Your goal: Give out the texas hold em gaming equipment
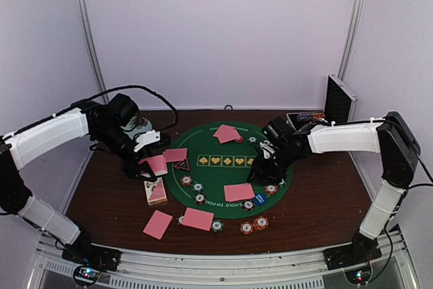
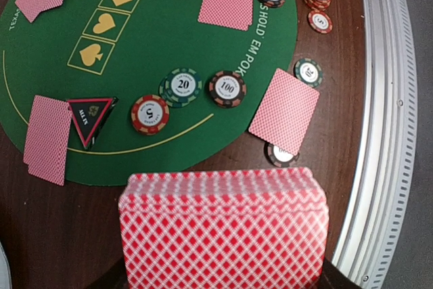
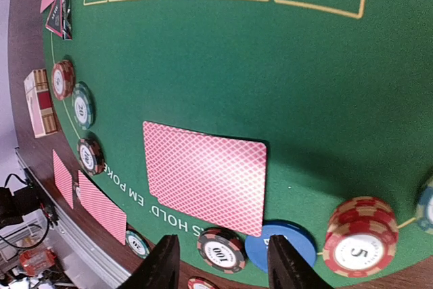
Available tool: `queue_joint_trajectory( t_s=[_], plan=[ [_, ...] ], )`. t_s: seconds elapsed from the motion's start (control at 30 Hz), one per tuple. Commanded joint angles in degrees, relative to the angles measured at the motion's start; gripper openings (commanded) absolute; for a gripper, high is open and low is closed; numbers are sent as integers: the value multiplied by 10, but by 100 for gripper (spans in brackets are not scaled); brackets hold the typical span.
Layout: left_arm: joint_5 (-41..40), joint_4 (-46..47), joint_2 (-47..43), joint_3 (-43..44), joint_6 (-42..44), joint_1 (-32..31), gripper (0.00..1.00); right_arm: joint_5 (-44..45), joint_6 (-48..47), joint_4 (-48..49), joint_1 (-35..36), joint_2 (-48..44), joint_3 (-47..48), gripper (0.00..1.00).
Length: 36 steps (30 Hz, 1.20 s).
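With left gripper (image 1: 150,167) clamped on card deck (image 2: 223,228), raise right gripper (image 3: 220,265), jaws parted and empty, straight off black chip (image 3: 220,250).

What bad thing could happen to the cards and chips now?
1. The left pincer grips a whole deck of pink cards with its edges splayed unevenly. A few could slide out and scatter.
2. The right pincer stands open close over the 100 chip and blue disc, beside a dealt card. Closing or shifting there might knock them or drag the card.
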Motion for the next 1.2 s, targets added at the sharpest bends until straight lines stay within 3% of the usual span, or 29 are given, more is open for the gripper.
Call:
queue_joint_trajectory(
  t_s=[0.0,0.13,0.3,0.63,1.17],
  plan=[
    [14,2,6,25,7,-1,0,78,-27,-71,-1,-51,38,50],
    [14,2,11,30,8,-1,0,77,-17,-66,3,-72,55,53],
    [15,2,17,35,8,-1,0,31,17,-16,38,-76,84,65],
    [22,2,29,55,2,-1,0,-88,187,274,122,-1,128,77],
    [29,5,32,64,-2,-2,0,-127,247,335,182,161,278,78]
  ],
)
